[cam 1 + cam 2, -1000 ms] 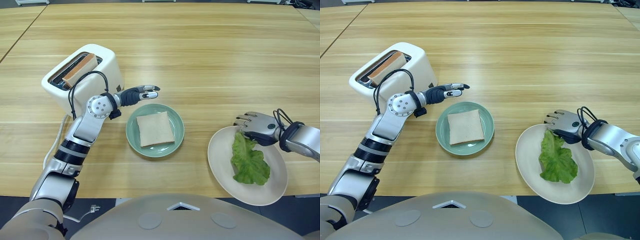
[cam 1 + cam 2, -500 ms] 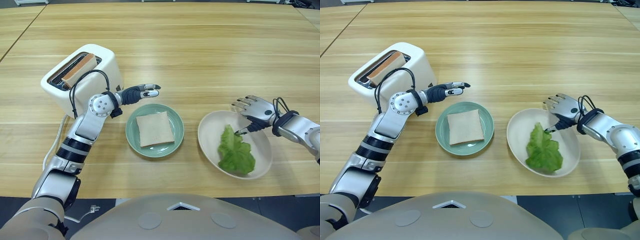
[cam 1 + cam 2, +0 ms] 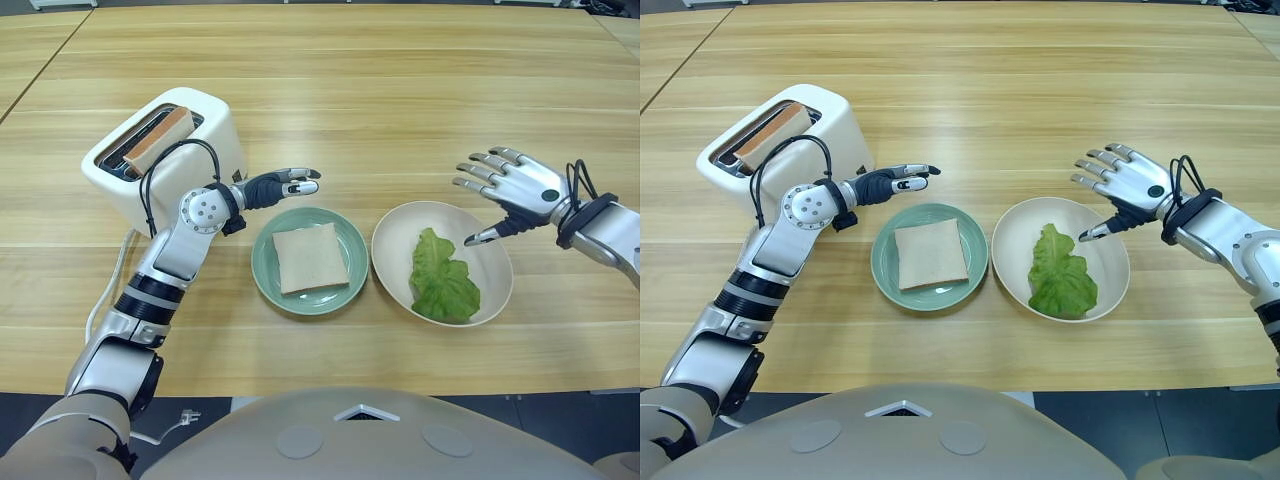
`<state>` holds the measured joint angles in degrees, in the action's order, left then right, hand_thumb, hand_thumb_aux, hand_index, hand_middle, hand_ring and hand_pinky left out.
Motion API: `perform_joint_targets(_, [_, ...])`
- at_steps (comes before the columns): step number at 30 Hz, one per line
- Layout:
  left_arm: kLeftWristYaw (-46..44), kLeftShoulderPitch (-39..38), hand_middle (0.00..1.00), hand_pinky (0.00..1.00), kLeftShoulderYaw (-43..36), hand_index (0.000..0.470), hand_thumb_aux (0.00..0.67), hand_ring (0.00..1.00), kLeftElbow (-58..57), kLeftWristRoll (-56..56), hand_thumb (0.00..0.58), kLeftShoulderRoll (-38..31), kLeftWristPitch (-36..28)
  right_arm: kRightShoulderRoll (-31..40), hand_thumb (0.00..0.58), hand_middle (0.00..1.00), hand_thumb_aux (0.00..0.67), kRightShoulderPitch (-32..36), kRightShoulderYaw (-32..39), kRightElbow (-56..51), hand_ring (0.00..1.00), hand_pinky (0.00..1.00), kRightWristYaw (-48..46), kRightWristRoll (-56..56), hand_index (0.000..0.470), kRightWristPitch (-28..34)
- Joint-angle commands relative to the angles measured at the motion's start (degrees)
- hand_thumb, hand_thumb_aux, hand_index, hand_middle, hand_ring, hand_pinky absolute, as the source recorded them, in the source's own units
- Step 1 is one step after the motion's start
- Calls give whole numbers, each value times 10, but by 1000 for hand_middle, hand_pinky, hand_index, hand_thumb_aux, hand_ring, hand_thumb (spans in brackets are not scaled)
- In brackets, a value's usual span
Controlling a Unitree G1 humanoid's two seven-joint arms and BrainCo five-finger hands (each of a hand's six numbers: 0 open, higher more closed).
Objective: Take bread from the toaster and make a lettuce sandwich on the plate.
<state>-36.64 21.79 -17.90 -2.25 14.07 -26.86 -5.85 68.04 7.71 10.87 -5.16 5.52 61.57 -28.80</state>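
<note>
- Wooden table (image 3: 420, 100) carries the whole job: a white toaster (image 3: 222, 128) at the robot's left, a green plate (image 3: 352, 232) in the middle, and a beige dish (image 3: 392, 235) just beside the plate on the right.
- One bread slice (image 3: 310, 258) lies flat on the green plate, and a second slice (image 3: 160, 137) stands in the toaster's slot.
- The lettuce leaf (image 3: 442, 288) lies inside the beige dish, toward its near side, and neither hand touches it.
- The right hand (image 3: 515, 185) hovers over the dish's far right rim with its fingers spread wide and nothing in them. Its thumb points left over the dish, toward the leaf.
- The left hand (image 3: 285, 185) hangs between the toaster and the green plate's far edge, fingers stretched out straight, likewise empty.
- The step in hand looks like fetching the lettuce for the slice on the plate.
- To do it well, the right hand should drop over the leaf's middle and pinch it gently from above, since a limp leaf is likely to fold or tear if caught at one edge.
- The leaf should be lifted clear of the dish wall before crossing to the plate, so the dish is not dragged or tipped.
- It should be laid centred on the slice with little overhang, leaving a level bed for the slice from the toaster.
- The left hand is best kept off the crossing path.
</note>
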Motion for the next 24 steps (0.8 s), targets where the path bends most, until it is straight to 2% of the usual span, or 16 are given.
perform_joint_targets(1, [-1, 4, 0, 0, -2, 0, 0, 0, -6, 5, 0, -2, 1, 10, 0, 0, 0, -18, -5, 5, 0, 0, -19, -23, 0, -16])
perform_joint_targets(6, [-1, 4, 0, 0, -1, 0, 0, 0, -8, 8, 0, -1, 2, -38, 0, 0, 0, -36, 46, 3, 0, 0, -33, -5, 0, -27])
perform_joint_targets(14, [-2, 7, 0, 0, -3, 0, 0, 0, -10, 9, 0, 2, 4, -88, 0, 0, 0, -9, 107, -65, 0, 0, -7, 58, 0, -10])
perform_joint_targets(15, [-2, 7, 0, 0, -3, 0, 0, 0, -11, 10, 0, 2, 4, -88, 45, 0, 26, -5, 110, -65, 0, 0, -8, 59, 18, -9])
perform_joint_targets(16, [-2, 7, 0, 0, -3, 0, 0, 0, -11, 10, 0, 2, 4, -88, 331, 0, 231, -2, 111, -63, 0, 0, -10, 59, 162, -9])
perform_joint_targets(17, [-2, 6, 0, 0, -3, 0, 0, 0, -11, 10, 0, 2, 4, -87, 458, 0, 363, 0, 111, -59, 0, 0, -12, 59, 254, -9])
perform_joint_targets(18, [-2, 6, 0, 0, -3, 0, 0, 0, -10, 9, 0, 2, 4, -85, 523, 0, 460, 3, 111, -54, 0, 0, -14, 58, 323, -9])
perform_joint_targets(21, [-2, 6, 0, 0, -3, 0, 0, 0, -11, 10, 0, 2, 4, -82, 569, 0, 578, 6, 107, -35, 0, 0, -17, 50, 405, -10])
perform_joint_targets(22, [-2, 6, 0, 0, -4, 0, 0, 0, -11, 10, 0, 2, 5, -81, 579, 0, 641, 7, 104, -28, 0, 0, -17, 46, 450, -11])
perform_joint_targets(24, [-2, 6, 0, 0, -4, 0, 0, 0, -10, 10, 0, 2, 4, -82, 580, 0, 670, 9, 101, -24, 0, 0, -9, 43, 470, -13])
